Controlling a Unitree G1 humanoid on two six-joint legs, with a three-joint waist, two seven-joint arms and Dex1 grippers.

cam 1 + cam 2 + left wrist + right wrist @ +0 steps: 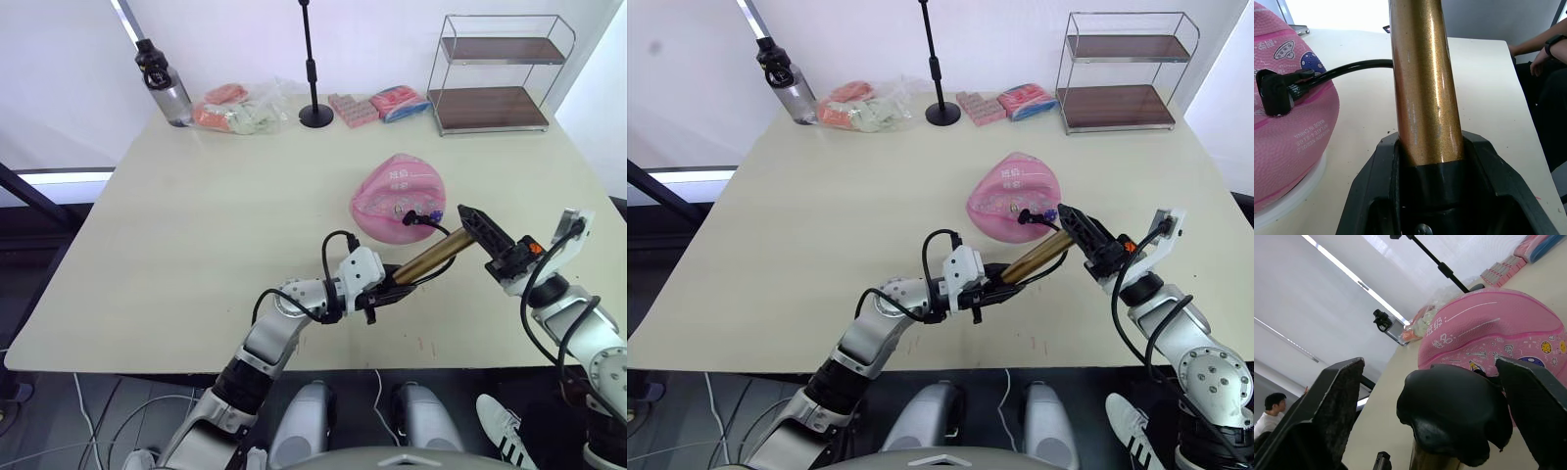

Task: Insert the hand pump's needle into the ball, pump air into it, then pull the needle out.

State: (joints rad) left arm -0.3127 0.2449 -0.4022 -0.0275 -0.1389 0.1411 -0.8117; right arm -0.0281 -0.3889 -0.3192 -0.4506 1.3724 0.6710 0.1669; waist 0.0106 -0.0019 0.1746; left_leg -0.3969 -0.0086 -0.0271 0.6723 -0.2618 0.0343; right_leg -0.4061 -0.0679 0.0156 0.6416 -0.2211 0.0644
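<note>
The pink ball, dented and soft-looking with a pebbled rubber skin and printed cartoon marks, sits on the cream table and serves as the landmark here. The hand pump lies just on the robot's side of the ball, its long axis slanting from the left gripper up and away toward the right gripper, so the black handle end points past the ball's right flank. The barrel is a smooth, glossy bronze-gold tube with fine speckle; the left gripper is clamped on its lower end, black fingers hugging the metal on both sides in the left wrist view. The right gripper sits around the rounded black handle, and in the right wrist view its two fingers stand apart from the handle on either side, so it looks released rather than squeezing. A thin black hose curls from the pump to the ball, ending in a small black fitting pressed against the ball's skin; the needle itself is hidden, so I judge it already seated. The coming move turns on the handle lying along the barrel's axis, with the right arm nearer to it: a pumping stroke would have to run along that slant, toward the left gripper.
</note>
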